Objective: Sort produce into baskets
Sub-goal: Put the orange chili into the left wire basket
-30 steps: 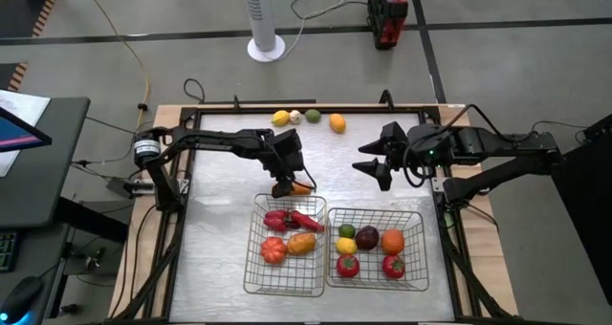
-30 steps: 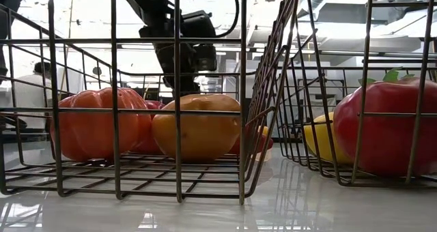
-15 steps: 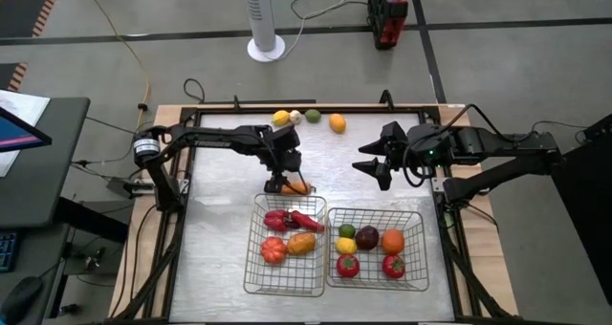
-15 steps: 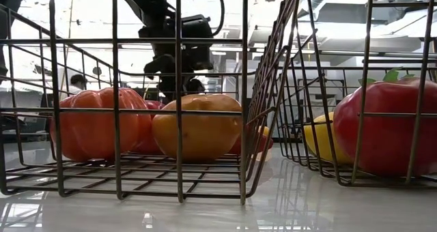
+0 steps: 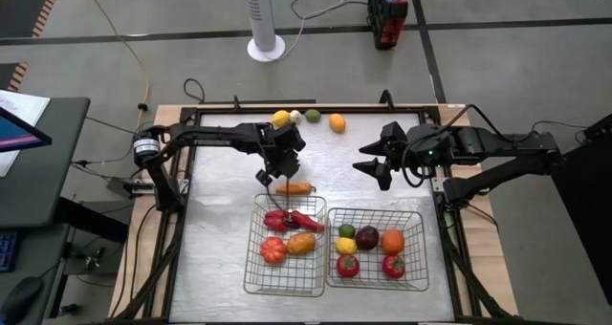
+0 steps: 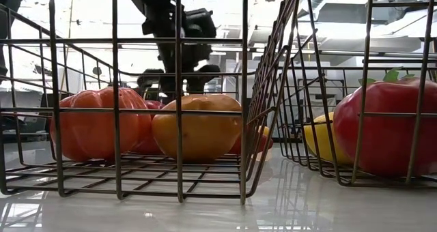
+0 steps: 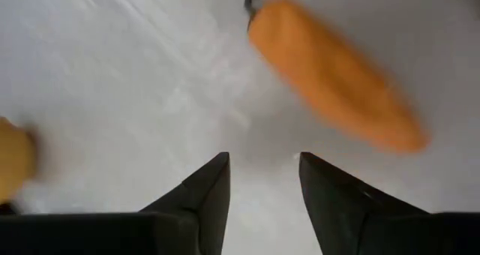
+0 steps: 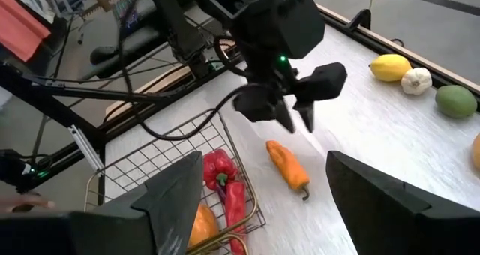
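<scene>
Released orange pepper (image 5: 293,187) now lying smooth on glossy table (image 5: 220,239), left pincer (image 5: 271,171) lifted, parted, empty, right pincer (image 5: 368,167) wide

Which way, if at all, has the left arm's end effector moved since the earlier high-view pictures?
Yes. The left end effector has moved away from the left silver wire-mesh basket, toward the table's far edge, leaving the long orange pepper on the table.

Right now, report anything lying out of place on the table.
The orange pepper lies loose on the table just outside the left basket, not in it. The left gripper hangs open above it, holding nothing.
</scene>
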